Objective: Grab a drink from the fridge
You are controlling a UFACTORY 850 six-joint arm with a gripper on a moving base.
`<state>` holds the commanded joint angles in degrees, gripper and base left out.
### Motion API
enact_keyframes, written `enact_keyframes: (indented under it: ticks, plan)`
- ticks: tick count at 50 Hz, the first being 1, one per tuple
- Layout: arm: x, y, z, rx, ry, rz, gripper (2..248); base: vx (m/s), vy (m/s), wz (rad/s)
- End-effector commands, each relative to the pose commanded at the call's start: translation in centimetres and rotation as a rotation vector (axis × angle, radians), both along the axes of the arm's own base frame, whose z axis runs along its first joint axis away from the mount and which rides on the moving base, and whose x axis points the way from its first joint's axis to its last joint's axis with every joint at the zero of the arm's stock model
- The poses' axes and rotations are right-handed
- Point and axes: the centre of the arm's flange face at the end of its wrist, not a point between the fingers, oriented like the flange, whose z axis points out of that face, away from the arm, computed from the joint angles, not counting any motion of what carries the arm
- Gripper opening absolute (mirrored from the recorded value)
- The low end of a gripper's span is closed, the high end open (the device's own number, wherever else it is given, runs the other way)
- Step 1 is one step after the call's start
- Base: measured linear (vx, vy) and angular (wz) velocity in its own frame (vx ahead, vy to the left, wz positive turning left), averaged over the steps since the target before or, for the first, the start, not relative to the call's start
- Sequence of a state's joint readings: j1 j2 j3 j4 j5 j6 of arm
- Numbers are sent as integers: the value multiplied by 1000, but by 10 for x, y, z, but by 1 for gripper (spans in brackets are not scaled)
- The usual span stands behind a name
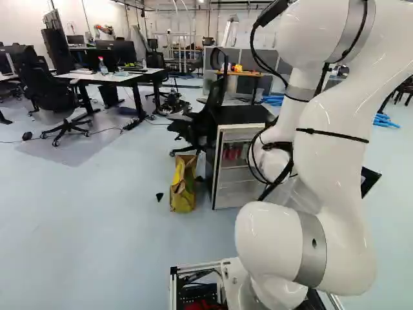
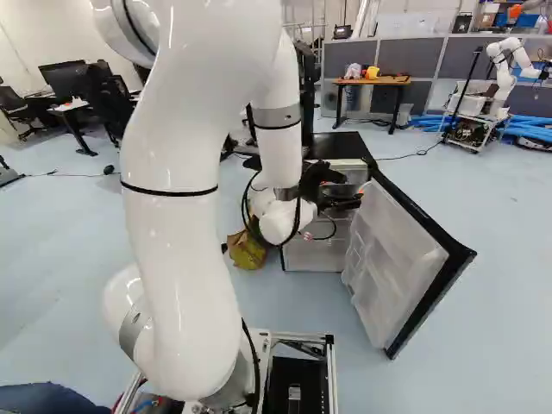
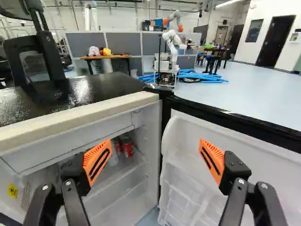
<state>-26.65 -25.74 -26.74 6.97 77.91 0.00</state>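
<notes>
In the right base view my gripper [image 2: 341,200] is in front of the fridge [image 2: 312,257], beside its swung-out door [image 2: 405,250]. The wrist view shows the gripper [image 3: 155,145] open, its orange pads wide apart with nothing gripped. One finger stands before the fridge's interior [image 3: 151,165], the other before the door's inner side [image 3: 244,141]. A red can [image 3: 127,147] stands on an upper shelf, just beside the first finger's pad, with more cans partly hidden behind that finger. The left base view also shows red cans [image 1: 232,154] inside.
The fridge's black top [image 3: 80,93] is bare. A yellow bag [image 1: 183,184] stands on the floor beside the fridge, near an office chair [image 1: 200,123]. Farther off are a wooden table [image 2: 371,81], grey partitions, blue tubing [image 2: 526,128] and another robot [image 2: 500,78].
</notes>
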Motion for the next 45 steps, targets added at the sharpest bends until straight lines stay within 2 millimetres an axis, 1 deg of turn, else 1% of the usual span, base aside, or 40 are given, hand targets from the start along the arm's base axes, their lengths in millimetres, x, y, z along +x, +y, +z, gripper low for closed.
enact_keyframes:
  ticks: [9,25,45]
  plan:
    - [1,-6,-10,7,16,63,247,0,0,0]
    - [11,-14,-29,21,36,192,247,0,0,0]
    - [18,1,-52,48,65,401,247,0,0,0]
